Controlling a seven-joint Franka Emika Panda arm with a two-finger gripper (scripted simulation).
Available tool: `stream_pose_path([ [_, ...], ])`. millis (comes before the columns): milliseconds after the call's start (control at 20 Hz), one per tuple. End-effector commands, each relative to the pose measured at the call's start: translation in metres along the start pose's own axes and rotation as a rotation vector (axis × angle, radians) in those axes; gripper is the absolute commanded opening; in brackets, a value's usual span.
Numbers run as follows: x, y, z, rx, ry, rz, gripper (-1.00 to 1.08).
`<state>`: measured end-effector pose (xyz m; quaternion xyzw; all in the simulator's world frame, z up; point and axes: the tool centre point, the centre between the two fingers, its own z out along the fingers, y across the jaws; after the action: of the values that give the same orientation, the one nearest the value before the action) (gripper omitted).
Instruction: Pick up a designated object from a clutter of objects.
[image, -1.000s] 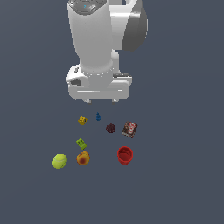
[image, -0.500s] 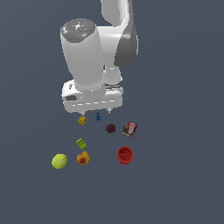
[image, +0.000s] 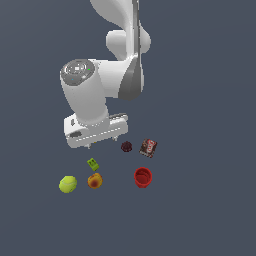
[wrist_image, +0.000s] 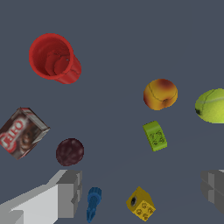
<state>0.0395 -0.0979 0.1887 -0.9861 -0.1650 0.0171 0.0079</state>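
Note:
The designated object, a tiny lime-green block (image: 93, 163) (wrist_image: 155, 136) with dark marks, lies on the floor between the peach (image: 95, 180) (wrist_image: 160, 94) and the yellow cube (wrist_image: 140, 204). My gripper (image: 102, 143) (wrist_image: 140, 190) hangs open just above the clutter, a little short of the green block, with nothing between its fingers (wrist_image: 65, 192). In the exterior view the hand hides the yellow cube and the blue figure (wrist_image: 93, 202). Both show between the fingers in the wrist view.
A yellow-green tennis ball (image: 67, 184) (wrist_image: 212, 106) lies beside the peach. A red cup (image: 143, 177) (wrist_image: 54, 58), a dark-red box (image: 148, 148) (wrist_image: 22, 132) and a dark berry (image: 126, 146) (wrist_image: 70, 152) sit toward the exterior view's right.
The arm has come down toward the clutter and shifted slightly to the exterior view's left, now covering the yellow cube and blue figure. No object has moved.

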Motion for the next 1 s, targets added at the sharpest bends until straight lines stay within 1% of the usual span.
stream_pose_path([
  [0,0.001,0.010,0.015,-0.003,0.004,-0.051,1.00],
  [500,-0.002,0.048,0.077,-0.015,0.018,-0.247,1.00],
  [950,-0.007,0.068,0.114,-0.024,0.025,-0.362,1.00],
])
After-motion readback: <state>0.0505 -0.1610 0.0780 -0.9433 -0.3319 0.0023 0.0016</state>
